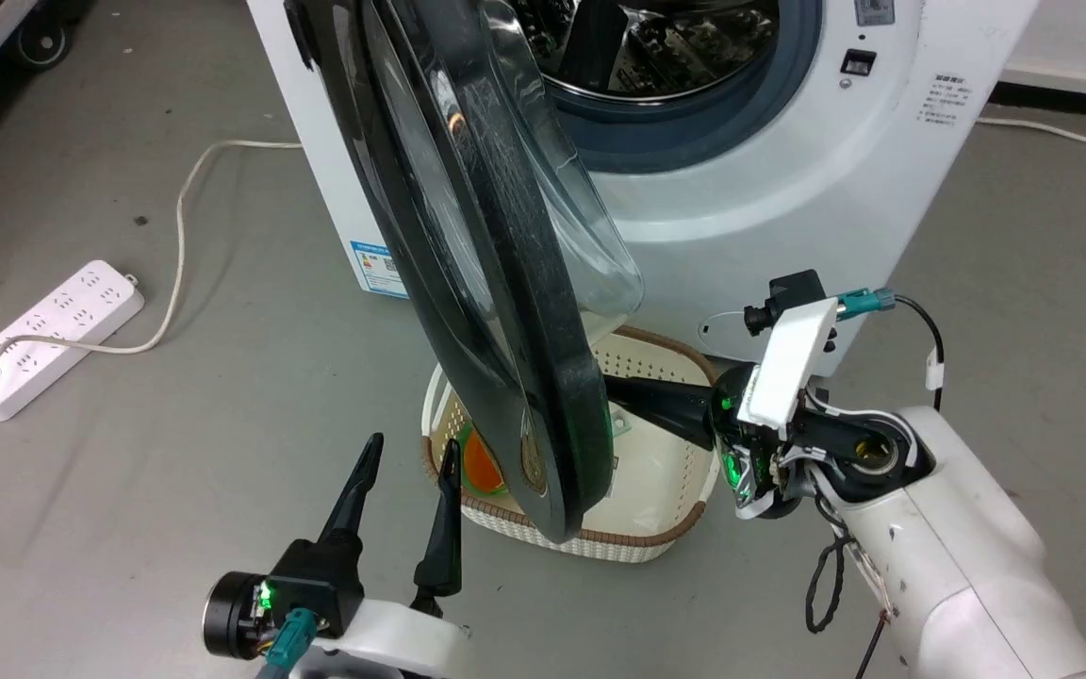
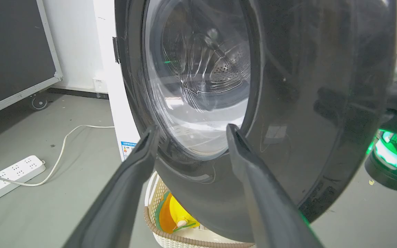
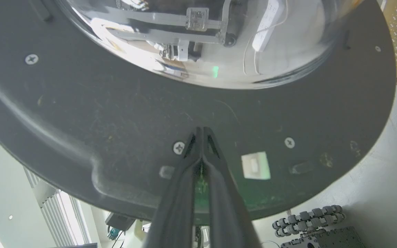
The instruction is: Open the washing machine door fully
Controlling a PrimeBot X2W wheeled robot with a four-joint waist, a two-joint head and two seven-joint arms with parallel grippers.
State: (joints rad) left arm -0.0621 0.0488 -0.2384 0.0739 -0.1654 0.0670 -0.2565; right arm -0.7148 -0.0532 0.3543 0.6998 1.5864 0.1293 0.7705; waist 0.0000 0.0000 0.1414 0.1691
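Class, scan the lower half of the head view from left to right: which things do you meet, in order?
White power strip → left claw, open → lower rim of the washing machine door → the robot's pale right forearm.

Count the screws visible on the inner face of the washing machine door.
4 screws in the right wrist view, on the washing machine door: far left, low centre, right of centre, far right rim. More may be hidden beyond the frame.
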